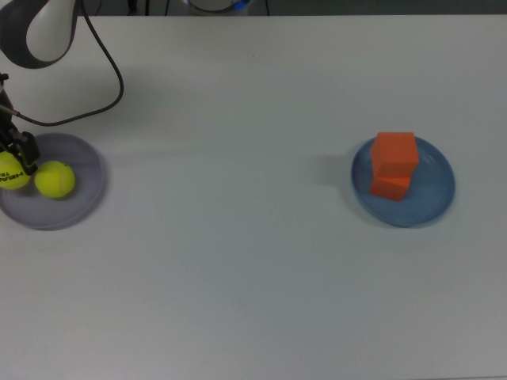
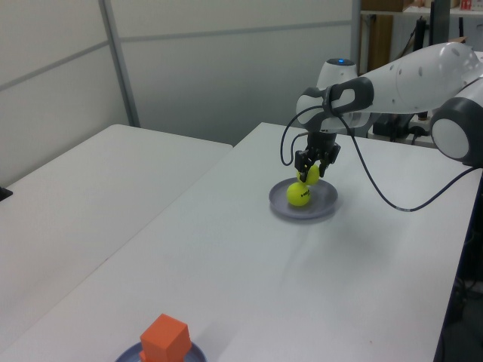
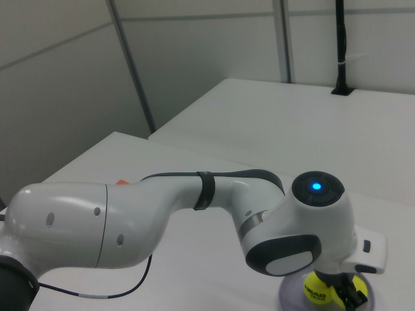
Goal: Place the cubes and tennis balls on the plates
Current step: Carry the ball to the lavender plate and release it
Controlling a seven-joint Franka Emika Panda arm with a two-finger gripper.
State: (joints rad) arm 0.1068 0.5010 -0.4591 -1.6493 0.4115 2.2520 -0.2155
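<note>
My hand (image 1: 17, 154) clenched on lettered ball (image 1: 11, 170), hovering over lavender plate (image 1: 83, 198); other ball (image 1: 55, 179) just beside on plate; bare plate straight below, release there

White, rounded arm (image 3: 130, 220) with dark grey joint bands, blue light, black cable (image 1: 95, 87), black hand (image 2: 315, 162).

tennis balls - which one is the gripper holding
The tennis ball, at the lavender plate's edge in the gripper; the other ball lies free.
</note>
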